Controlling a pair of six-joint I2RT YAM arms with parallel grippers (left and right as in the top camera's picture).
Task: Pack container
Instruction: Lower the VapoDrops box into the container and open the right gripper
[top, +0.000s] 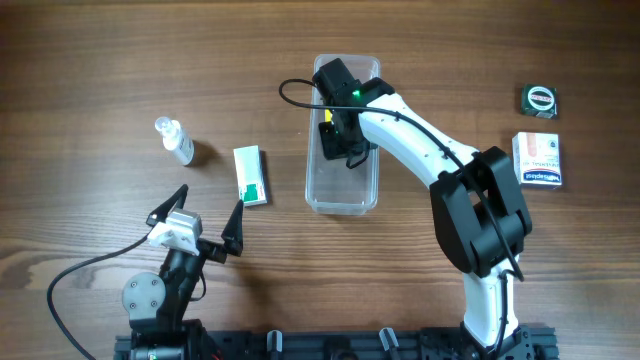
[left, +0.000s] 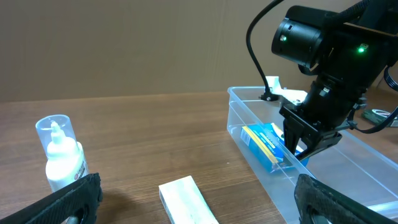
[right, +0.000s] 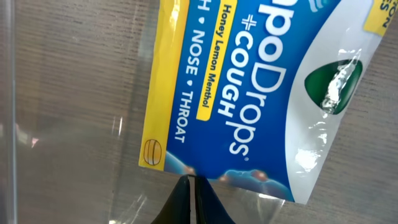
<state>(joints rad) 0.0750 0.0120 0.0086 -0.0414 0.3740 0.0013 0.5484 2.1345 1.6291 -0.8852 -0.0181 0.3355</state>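
The right hand (left: 303, 152) is pinched shut on the edge of a blue-and-yellow cough-drop bag (right: 249, 93) inside the container (top: 342, 204), a clear, long, narrow tub with rounded corners, mid-desk (top: 100, 80). The left hand (top: 212, 200) is spread wide, released.
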